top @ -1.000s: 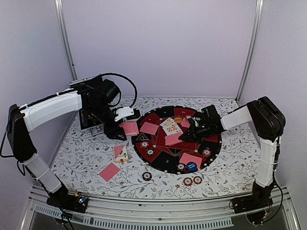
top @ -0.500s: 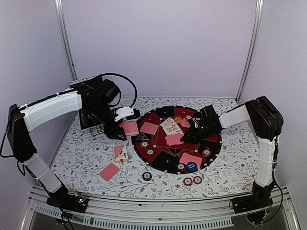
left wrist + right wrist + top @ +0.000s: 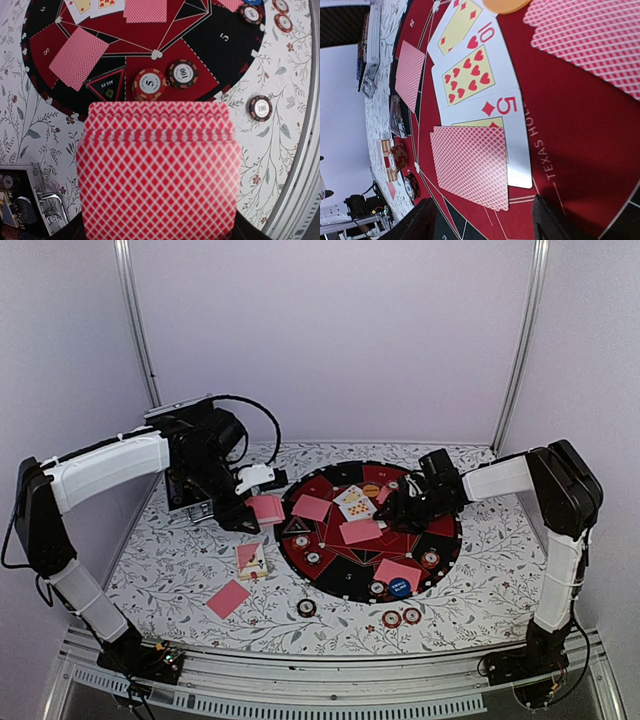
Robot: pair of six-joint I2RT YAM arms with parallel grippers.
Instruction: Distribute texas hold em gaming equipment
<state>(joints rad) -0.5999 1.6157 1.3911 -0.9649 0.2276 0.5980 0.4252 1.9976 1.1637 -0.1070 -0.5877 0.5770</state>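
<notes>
the deal is looking partly done. the round black-and-red mat (image 3: 345, 572) is carrying four face-down pink-backed cards (image 3: 312, 507). a fan of face-up cards (image 3: 357, 502) is lying near its middle, with the orange button disc (image 3: 371, 490) just beside them. the blue button disc (image 3: 400, 587) is sitting at the near rim, and several poker chips (image 3: 313, 558) are lying in ones and twos around the ring. off the mat, on the floral worktop (image 3: 480, 580), three more chips (image 3: 391, 619) are sitting near the front edge. a lone pink card (image 3: 228, 598) is lying face down there, and a small face-up pair (image 3: 252, 558) is lying just left of the mat. the black case (image 3: 20, 205) is sitting by the left arm.

the left tool (image 3: 255, 512) is clenching the deck of cards (image 3: 157, 175) and holding it by the mat's left rim, backs toward its wrist camera. the stack is looking thick, so plenty is probably left to deal.

the right tool (image 3: 485, 222) is hanging low over the middle of the mat, released, with its fingers spread and nothing between them. a dealt card (image 3: 470, 165) is lying flat, face down, just ahead of it, overlapping the five of diamonds (image 3: 515, 145).

what is likely remaining: handing more cards from the deck to the sectors that are showing none, and bringing the loose chips and stray cards to their places.
</notes>
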